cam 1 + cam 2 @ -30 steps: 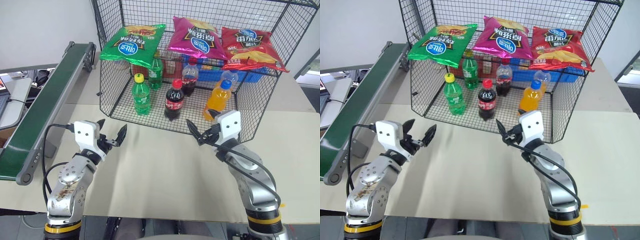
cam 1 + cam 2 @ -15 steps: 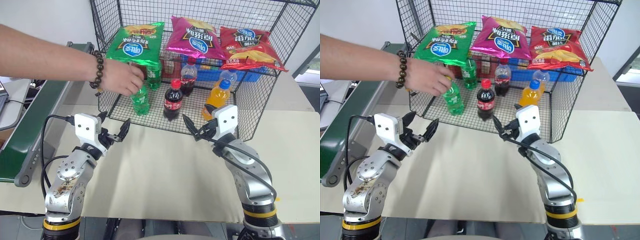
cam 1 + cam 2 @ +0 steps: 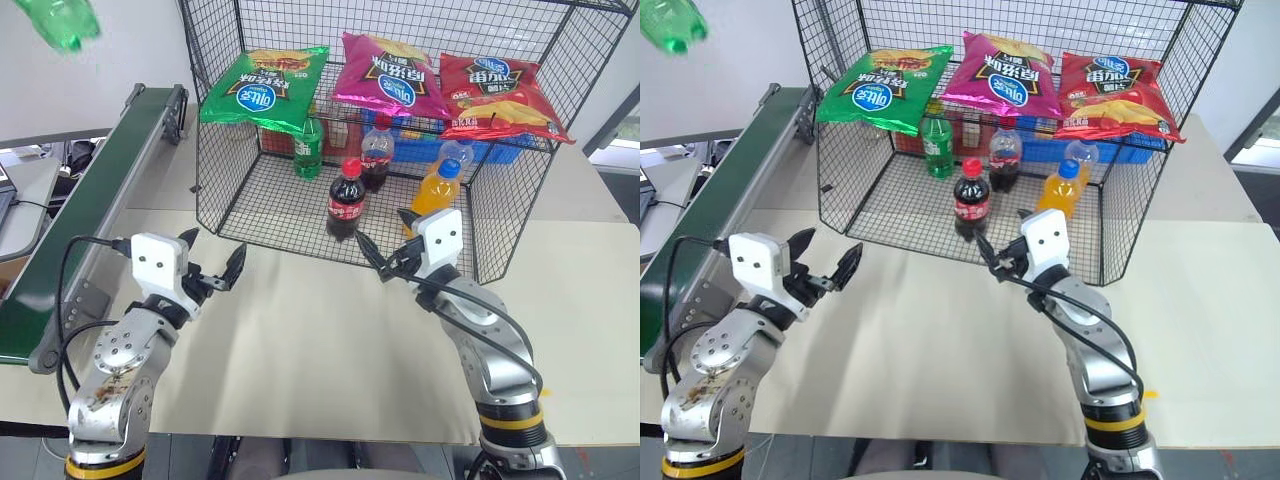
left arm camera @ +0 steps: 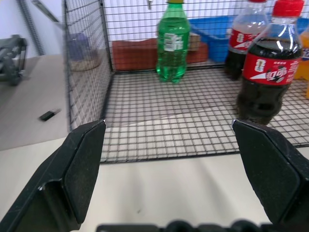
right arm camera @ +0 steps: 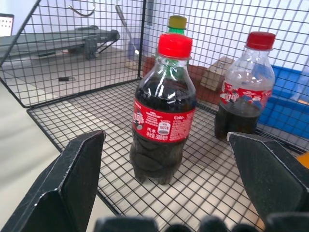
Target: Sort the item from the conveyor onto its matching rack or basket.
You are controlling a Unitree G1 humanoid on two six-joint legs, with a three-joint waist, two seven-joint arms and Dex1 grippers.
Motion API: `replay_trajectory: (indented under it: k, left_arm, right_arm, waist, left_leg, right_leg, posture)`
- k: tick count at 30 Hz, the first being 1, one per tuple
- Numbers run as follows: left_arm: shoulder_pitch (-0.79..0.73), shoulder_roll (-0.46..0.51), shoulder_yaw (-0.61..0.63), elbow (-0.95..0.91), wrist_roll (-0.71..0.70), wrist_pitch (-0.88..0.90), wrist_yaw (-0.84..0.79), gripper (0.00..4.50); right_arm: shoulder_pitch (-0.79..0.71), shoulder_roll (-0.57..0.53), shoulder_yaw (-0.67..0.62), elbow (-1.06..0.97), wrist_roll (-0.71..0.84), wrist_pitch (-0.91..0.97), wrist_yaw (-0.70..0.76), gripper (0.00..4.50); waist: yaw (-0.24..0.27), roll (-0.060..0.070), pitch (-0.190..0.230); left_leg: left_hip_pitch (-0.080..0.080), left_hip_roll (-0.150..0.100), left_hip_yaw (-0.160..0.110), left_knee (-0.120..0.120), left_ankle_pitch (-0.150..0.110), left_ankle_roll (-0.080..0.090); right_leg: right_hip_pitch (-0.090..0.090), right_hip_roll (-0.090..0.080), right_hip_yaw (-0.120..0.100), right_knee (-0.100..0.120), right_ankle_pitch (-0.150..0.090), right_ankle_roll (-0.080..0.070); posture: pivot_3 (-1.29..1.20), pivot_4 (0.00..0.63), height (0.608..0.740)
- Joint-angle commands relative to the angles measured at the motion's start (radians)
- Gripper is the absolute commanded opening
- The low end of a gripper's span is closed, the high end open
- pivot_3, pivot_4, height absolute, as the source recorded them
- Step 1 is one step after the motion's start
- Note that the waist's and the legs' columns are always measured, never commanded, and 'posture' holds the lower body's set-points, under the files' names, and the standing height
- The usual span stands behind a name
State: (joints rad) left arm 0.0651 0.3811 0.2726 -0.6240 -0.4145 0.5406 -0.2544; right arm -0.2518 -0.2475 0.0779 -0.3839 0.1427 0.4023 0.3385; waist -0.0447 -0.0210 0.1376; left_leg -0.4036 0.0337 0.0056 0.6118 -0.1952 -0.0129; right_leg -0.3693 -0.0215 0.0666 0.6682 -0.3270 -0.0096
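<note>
Against white wall, green bottle (image 3: 62, 22) high above open left hand (image 3: 211, 268).

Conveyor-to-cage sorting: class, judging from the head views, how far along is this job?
Done: nothing yet. A green bottle is in the air at the view's top edge, neither on the conveyor nor in the wire cage.
In hand: nothing. The left claw and right claw hover open and empty before the cage.
Left: picking the bottle off the belt and placing it in the cage.
</note>
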Motion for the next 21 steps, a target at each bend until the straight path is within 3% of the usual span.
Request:
replay_trajectory:
  k: [1,21]
  left_arm:
    - [0.019,-0.011,0.106,-0.033,-0.031,0.008,0.045,4.47]
    - [0.091,-0.002,0.168,-0.006,-0.059,-0.004,0.022,4.47]
  right_arm:
    - [-0.025,-0.014,0.014,-0.041,0.041,0.002,0.057,4.5]
    - [-0.073,-0.022,0.02,0.014,0.05,-0.019,0.107,4.5]
  waist:
    - [0.001,0.0,0.0]
    - [0.001,0.0,0.0]
  left_leg:
    - [0.0,0.0,0.0,0.0,0.0,0.0]
    - [0.0,0.0,0.0,0.0,0.0,0.0]
  right_leg:
    - [0.0,0.0,0.0,0.0,0.0,0.0]
    - [0.0,0.0,0.0,0.0,0.0,0.0]
  posture:
    - [0.0,0.15,0.74]
    - [0.0,0.15,0.74]
